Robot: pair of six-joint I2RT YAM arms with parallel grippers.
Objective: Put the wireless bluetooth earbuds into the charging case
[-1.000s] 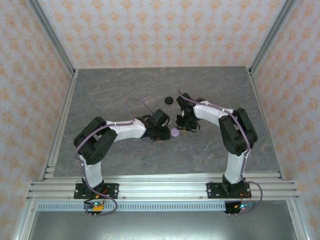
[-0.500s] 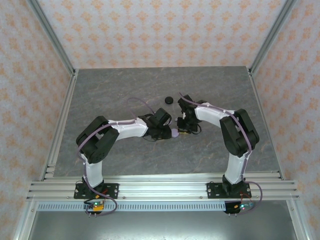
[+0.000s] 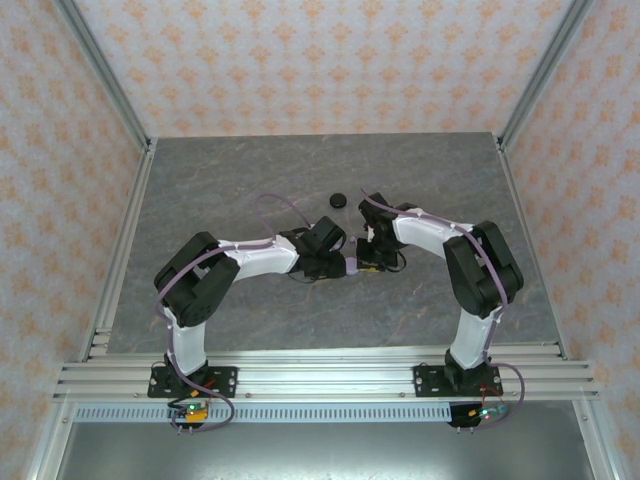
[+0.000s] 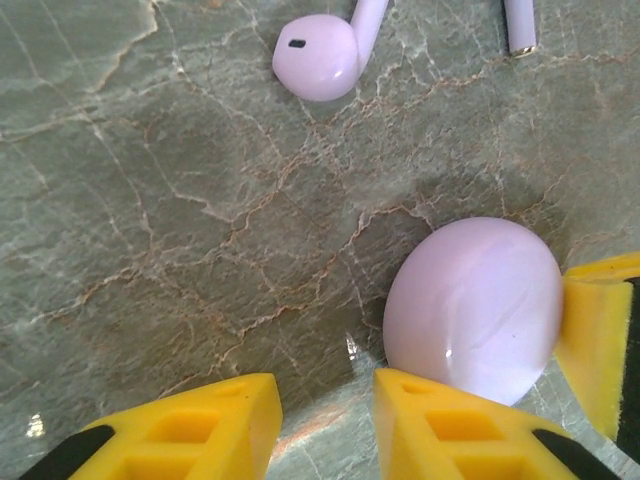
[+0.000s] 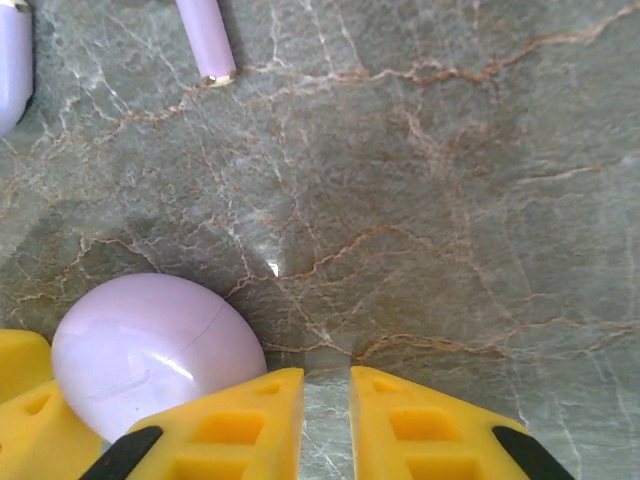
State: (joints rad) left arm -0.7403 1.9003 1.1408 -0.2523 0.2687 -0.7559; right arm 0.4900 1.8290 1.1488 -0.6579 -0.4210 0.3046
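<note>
1. We see a grey marbled table (image 3: 250,170) enclosed by patterned walls (image 3: 320,60) and aluminium frame posts (image 3: 105,70).
2. We find both arm bases bolted to a rail (image 3: 320,380) at the near edge.
3. We note that the left arm (image 3: 255,258) reaches rightward and the right arm (image 3: 430,230) reaches leftward, both bent at the elbow.
4. We locate the left gripper (image 3: 340,266) and the right gripper (image 3: 364,262) just beside each other, low over the table's centre; we cannot read their finger spacing from here.
5. We observe a small black round case (image 3: 338,200) on the table, just behind the grippers and apart from them.
6. We see a purple cable (image 3: 275,205) looping above the left arm's wrist.
</note>
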